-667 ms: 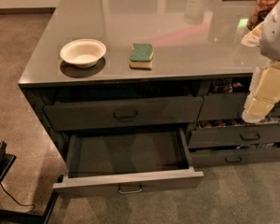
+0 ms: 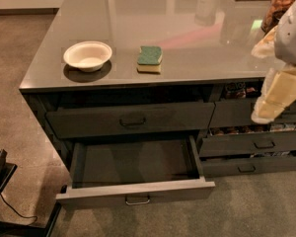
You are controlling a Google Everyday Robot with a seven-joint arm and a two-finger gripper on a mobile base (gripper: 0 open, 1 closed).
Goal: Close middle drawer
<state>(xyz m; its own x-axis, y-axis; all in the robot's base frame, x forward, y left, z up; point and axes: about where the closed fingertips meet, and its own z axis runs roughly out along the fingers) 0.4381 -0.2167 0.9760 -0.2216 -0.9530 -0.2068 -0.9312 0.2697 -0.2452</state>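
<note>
Under the table's [image 2: 187,48] front edge, toward its left corner, the middle drawer [image 2: 103,192] stands pulled right out: dark grey, shallow, bare inside. It looks rigid and should glide easily; I'd push flat on its low front beside the loop handle [image 2: 137,200]. The hand [image 2: 274,100] hangs by the front right corner, well apart from the drawer; it is spread wide.
</note>
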